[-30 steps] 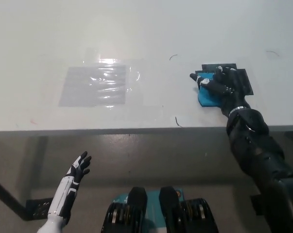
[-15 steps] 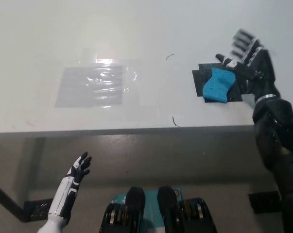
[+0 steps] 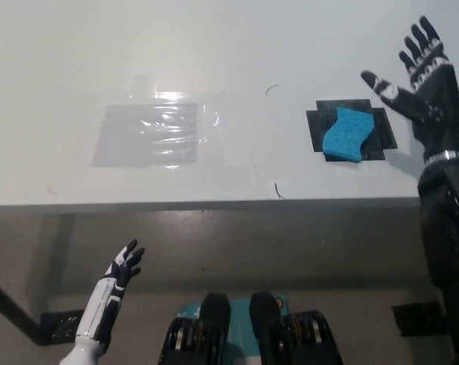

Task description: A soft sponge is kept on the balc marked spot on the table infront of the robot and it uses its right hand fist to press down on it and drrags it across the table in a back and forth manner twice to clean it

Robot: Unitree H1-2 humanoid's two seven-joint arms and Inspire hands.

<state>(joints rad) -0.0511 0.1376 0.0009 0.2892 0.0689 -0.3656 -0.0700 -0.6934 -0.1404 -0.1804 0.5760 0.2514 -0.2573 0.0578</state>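
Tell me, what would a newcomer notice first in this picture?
First the bright blue wavy soft sponge, lying on the black marked patch at the white table's right. Beside it, further right, the black right robot hand is raised with fingers spread, holding nothing. The white left robot hand rests open below the table edge, lower left.

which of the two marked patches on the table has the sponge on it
The black patch on the robot's right holds the blue sponge; the clear glossy patch to the left is bare.
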